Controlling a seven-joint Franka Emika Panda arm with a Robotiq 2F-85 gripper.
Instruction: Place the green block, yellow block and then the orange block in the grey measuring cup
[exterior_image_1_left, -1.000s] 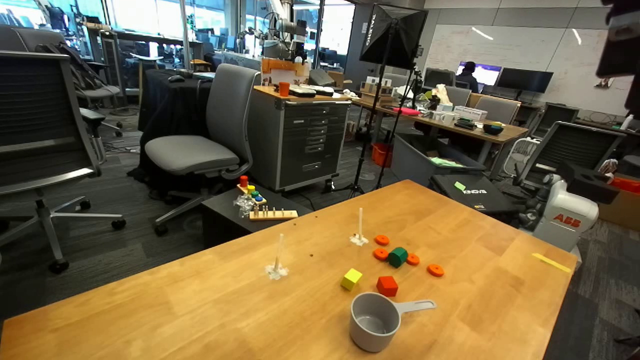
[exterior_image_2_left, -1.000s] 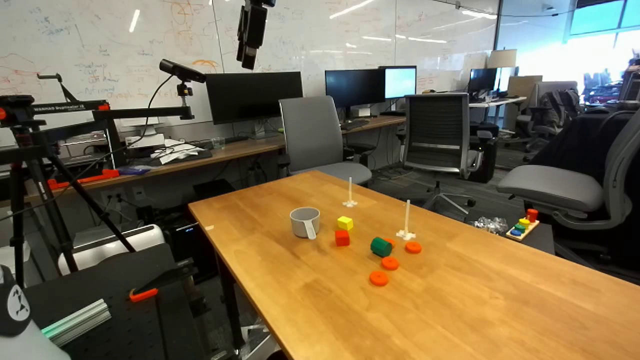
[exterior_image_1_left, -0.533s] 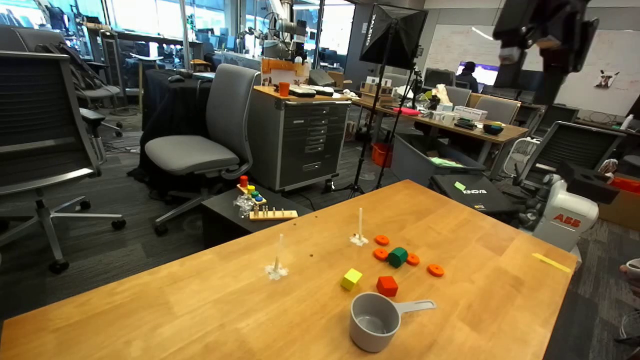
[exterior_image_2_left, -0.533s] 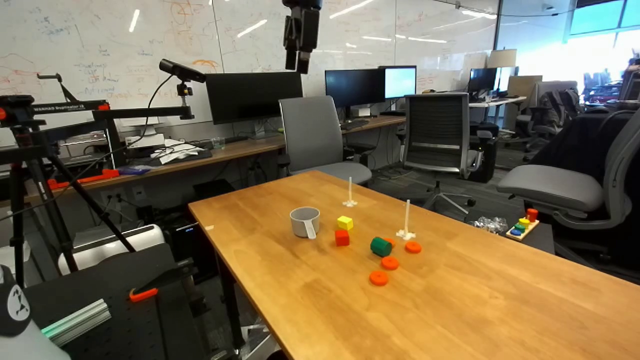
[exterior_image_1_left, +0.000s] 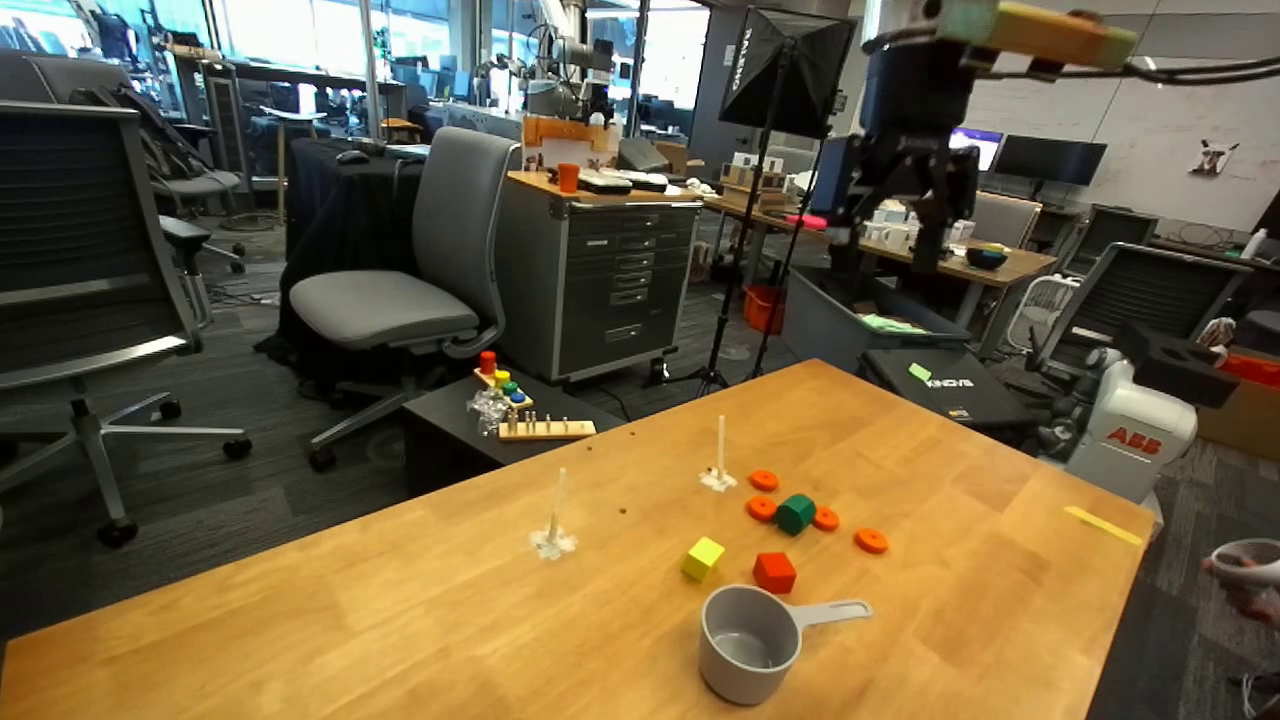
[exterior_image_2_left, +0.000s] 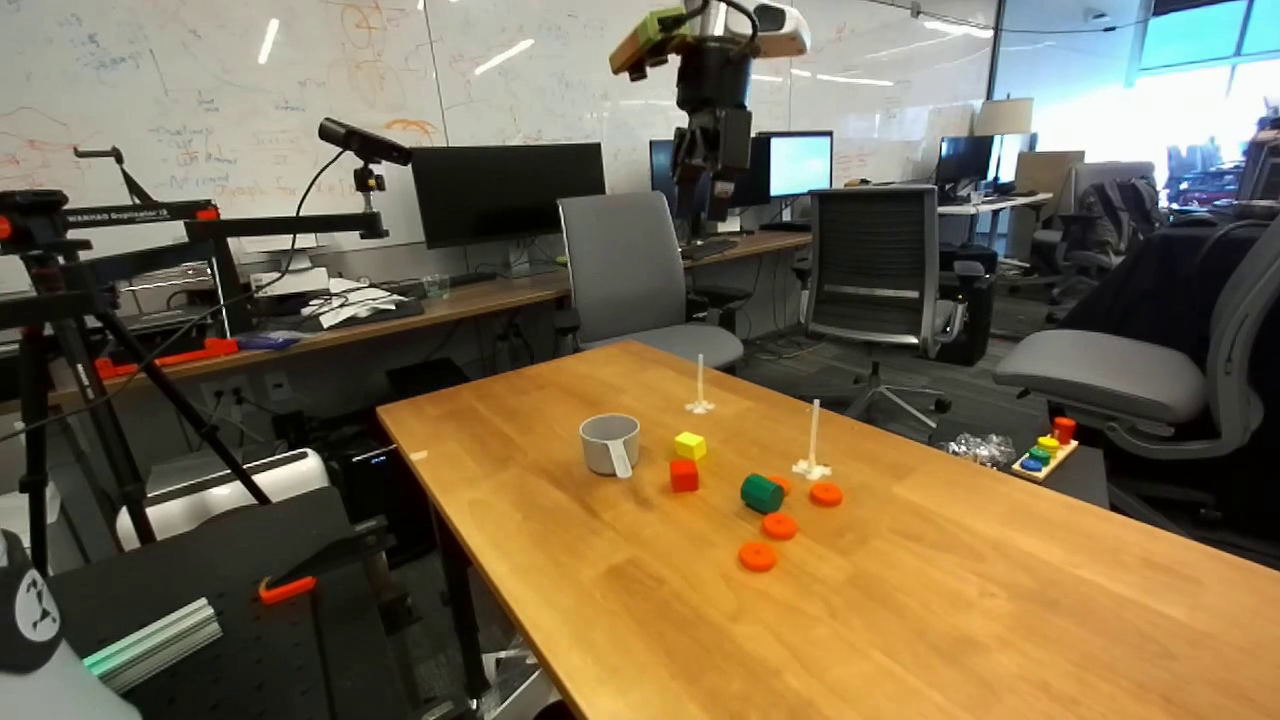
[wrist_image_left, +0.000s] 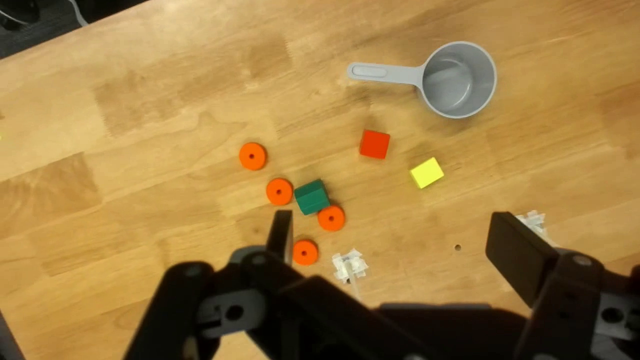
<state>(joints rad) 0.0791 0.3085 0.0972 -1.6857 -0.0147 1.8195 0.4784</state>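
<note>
Your gripper (wrist_image_left: 390, 230) stands wide, its fingers (wrist_image_left: 520, 256) holding nothing. Near the wrist view's centre lies the green block (wrist_image_left: 312, 197), likely your first pick, with an orange disc (wrist_image_left: 279, 191) just left and another orange disc (wrist_image_left: 331, 218) at its lower right; rotate so both fingers can drop clear of them. The red-orange cube (wrist_image_left: 374, 144), perhaps the orange block, and the yellow block (wrist_image_left: 426, 173) sit right of centre; the grey measuring cup (wrist_image_left: 459, 80) is at upper right.
</note>
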